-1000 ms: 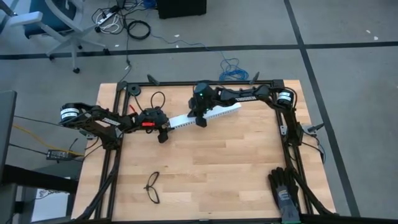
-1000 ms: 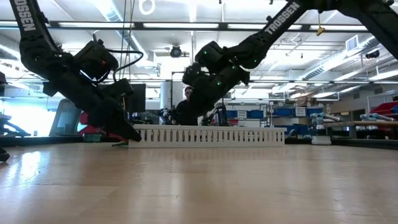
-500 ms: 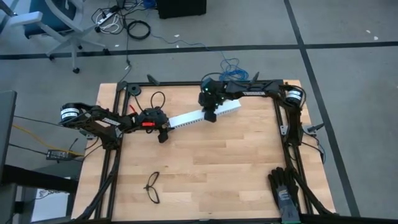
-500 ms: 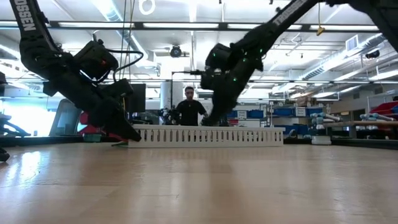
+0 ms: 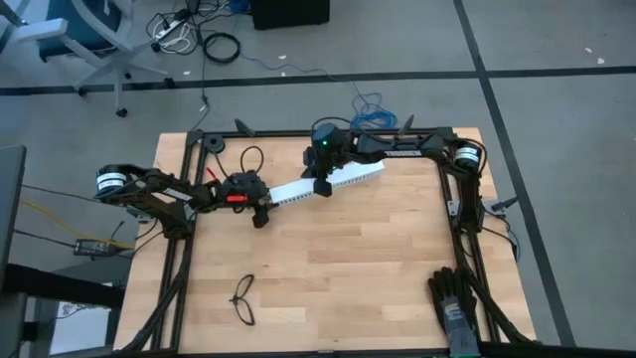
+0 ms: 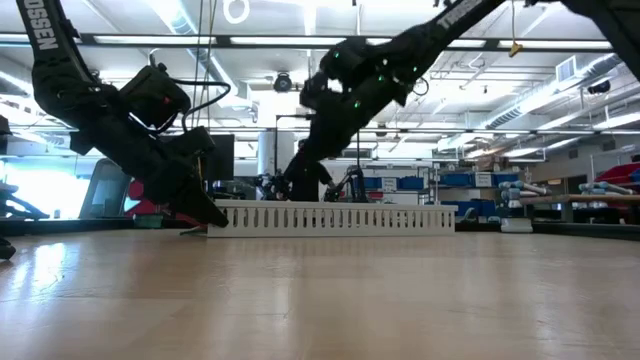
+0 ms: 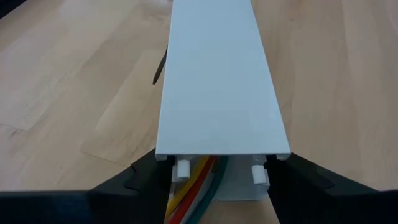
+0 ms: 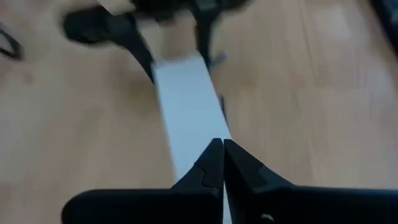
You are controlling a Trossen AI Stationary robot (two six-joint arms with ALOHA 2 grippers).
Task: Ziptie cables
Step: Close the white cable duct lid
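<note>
On the wooden table (image 5: 328,259), left gripper (image 7: 217,177) clamps the slotted white plastic duct (image 7: 217,81) holding coloured cables (image 7: 196,186); right gripper (image 8: 222,163) clenched, empty; nothing ziptied yet.

A long white slotted channel (image 7: 219,81) is lying on the wooden table (image 7: 74,81). The left gripper (image 7: 217,186) is clamping its near end, one finger on each side. Yellow, orange and green cables (image 7: 198,186) are emerging from that end.
</note>
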